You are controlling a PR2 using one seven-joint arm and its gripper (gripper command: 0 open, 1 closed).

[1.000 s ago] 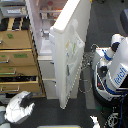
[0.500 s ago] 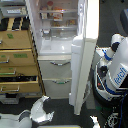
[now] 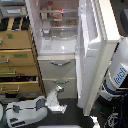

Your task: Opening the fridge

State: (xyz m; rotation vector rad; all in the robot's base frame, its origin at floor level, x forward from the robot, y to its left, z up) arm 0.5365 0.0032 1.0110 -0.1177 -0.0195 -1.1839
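The tall white fridge (image 3: 57, 70) fills the middle of the exterior view. Its large upper door (image 3: 95, 55) stands swung wide open toward the view's right, showing the white shelved interior (image 3: 55, 22) with a few items on the shelves. The two lower drawers (image 3: 59, 64) with curved silver handles are shut. My gripper (image 3: 58, 98) is low at the bottom, just in front of the lowest drawer, away from the door. Its fingers look spread apart and hold nothing.
A tan wooden drawer cabinet (image 3: 17, 60) stands against the fridge on the view's left, with some drawers pulled out a little. The white and blue robot body (image 3: 117, 75) stands behind the open door on the right. My grey-white forearm (image 3: 25, 111) lies along the floor at bottom left.
The fridge door has swung from half open to wide open toward the view's right, uncovering the shelves. My gripper has moved from the bottom left toward the lower drawers.
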